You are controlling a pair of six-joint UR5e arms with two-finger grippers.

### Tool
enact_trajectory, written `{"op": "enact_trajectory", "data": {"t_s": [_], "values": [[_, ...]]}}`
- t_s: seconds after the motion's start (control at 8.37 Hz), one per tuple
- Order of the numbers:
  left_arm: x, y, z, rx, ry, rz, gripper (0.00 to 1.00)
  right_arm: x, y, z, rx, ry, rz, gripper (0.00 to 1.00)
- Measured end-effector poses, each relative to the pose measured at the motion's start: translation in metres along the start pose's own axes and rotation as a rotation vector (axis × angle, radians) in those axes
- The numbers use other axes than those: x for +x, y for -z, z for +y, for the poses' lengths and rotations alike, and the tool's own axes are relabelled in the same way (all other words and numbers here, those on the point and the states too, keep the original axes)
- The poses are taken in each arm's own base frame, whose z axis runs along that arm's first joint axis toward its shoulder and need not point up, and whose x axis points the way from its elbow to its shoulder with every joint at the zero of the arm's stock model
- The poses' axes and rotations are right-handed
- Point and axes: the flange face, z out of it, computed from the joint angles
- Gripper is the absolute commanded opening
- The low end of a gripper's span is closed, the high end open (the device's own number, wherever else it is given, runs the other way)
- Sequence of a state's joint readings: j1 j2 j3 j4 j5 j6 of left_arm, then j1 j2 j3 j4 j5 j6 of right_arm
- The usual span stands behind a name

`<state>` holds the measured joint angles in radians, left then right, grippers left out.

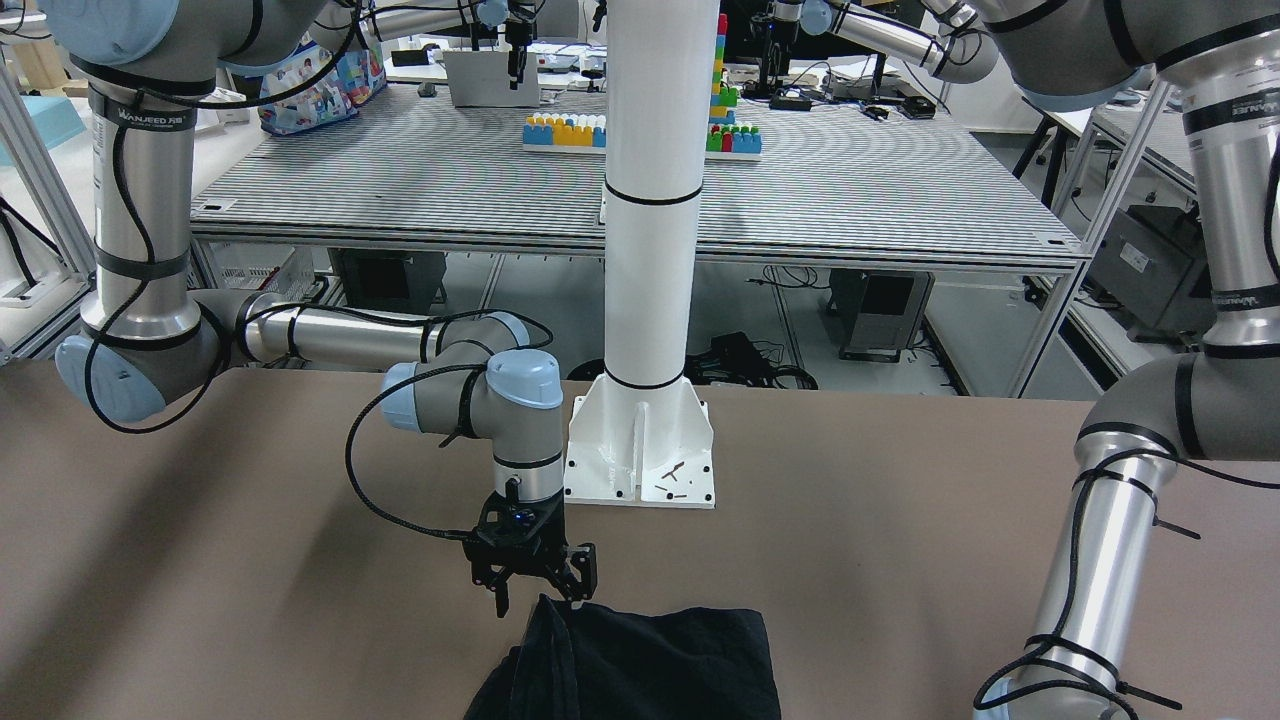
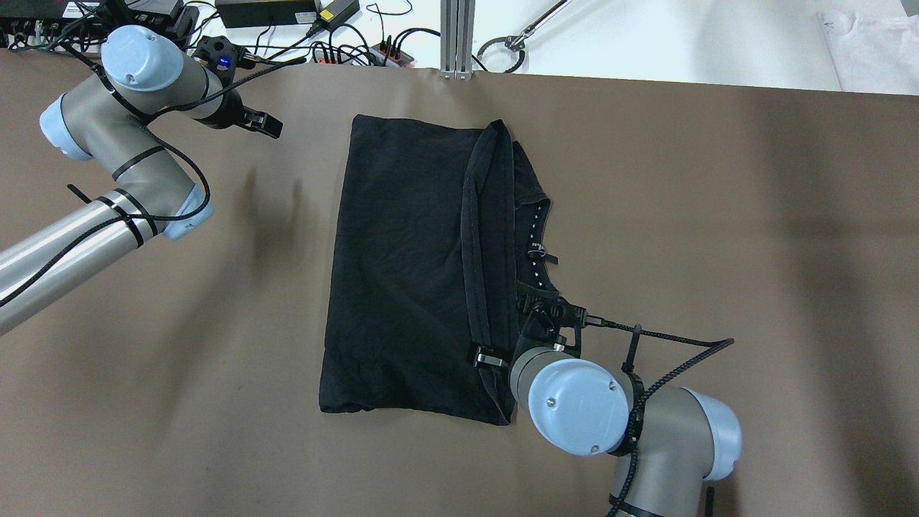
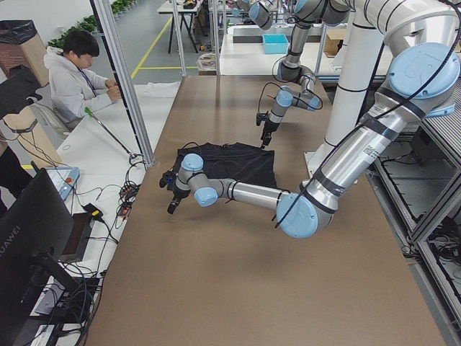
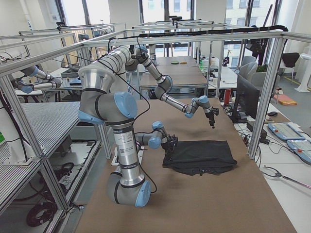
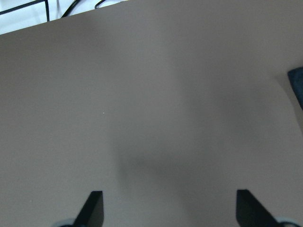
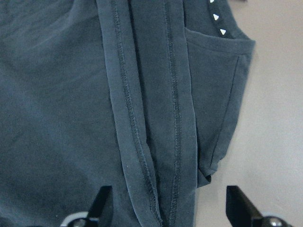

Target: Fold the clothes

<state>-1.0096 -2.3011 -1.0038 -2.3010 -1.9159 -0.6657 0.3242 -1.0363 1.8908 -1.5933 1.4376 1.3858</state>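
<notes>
The clothes are one black fabric piece (image 2: 402, 266) lying flat mid-table, with a hemmed strip (image 6: 142, 118) folded over along its right side. My right gripper (image 2: 511, 350) hangs open just over the cloth's near right corner. Its fingers (image 6: 102, 205) are spread wide with the hem below them and nothing held. In the front view the same gripper (image 1: 538, 592) sits at the cloth's (image 1: 650, 660) edge. My left gripper (image 2: 264, 125) is open over bare table beyond the cloth's far left corner. Only a sliver of the cloth (image 5: 297, 87) shows at the left wrist view's right edge.
The white pillar's base plate (image 1: 640, 470) stands on the brown table (image 2: 718, 251) on the robot's side of the cloth. Cables and power bricks (image 2: 287, 14) lie past the far table edge. A seated person (image 3: 79, 76) works at a neighbouring bench.
</notes>
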Motion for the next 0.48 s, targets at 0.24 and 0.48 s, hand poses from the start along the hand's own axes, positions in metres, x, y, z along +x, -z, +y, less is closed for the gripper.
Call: {"op": "enact_trajectory", "data": {"t_s": [0.24, 0.48], "values": [[0.000, 0.000, 0.000, 0.000, 0.000, 0.000, 1.00, -0.012, -0.015, 0.001, 0.005, 0.189, 0.028, 0.75], [0.000, 0.000, 0.000, 0.000, 0.000, 0.000, 1.00, -0.036, -0.037, 0.002, -0.003, 0.311, 0.061, 0.59]]}}
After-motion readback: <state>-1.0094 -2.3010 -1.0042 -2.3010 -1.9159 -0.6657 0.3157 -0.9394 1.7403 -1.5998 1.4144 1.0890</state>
